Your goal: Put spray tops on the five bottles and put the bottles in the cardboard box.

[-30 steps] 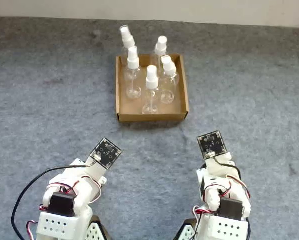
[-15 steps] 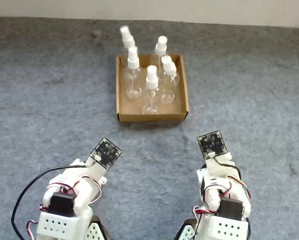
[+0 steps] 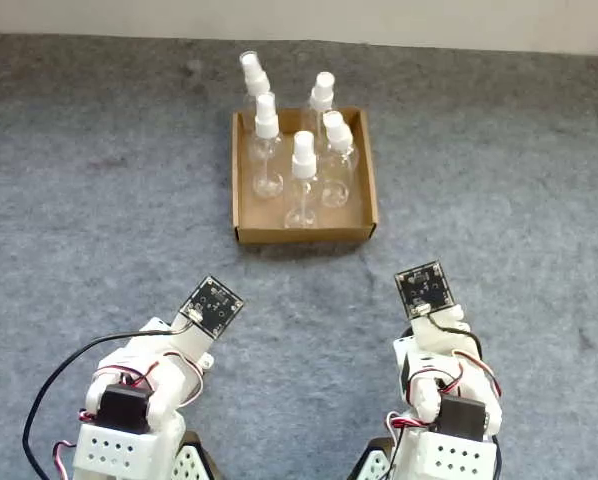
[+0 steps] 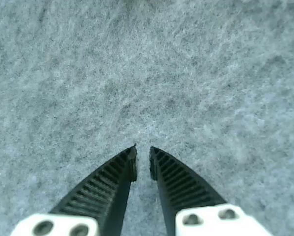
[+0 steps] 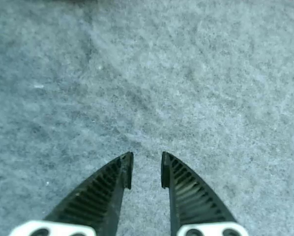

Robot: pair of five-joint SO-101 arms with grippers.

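The cardboard box (image 3: 301, 235) lies at the far middle of the grey carpet. Several clear bottles (image 3: 267, 152) stand upright in it, each capped by a white spray top (image 3: 303, 155). My left arm (image 3: 169, 365) rests at the near left and my right arm (image 3: 434, 345) at the near right, both well short of the box. In the left wrist view, my left gripper (image 4: 142, 150) hovers over bare carpet, shut, with nothing between its black ribbed fingers (image 4: 112, 179). My right gripper (image 5: 147, 158) is slightly open over bare carpet, holding nothing.
Grey carpet (image 3: 109, 200) spreads to both sides of the box and between the box and the arms. A pale wall strip (image 3: 379, 20) runs along the far edge. A black cable (image 3: 49, 385) loops beside the left arm's base.
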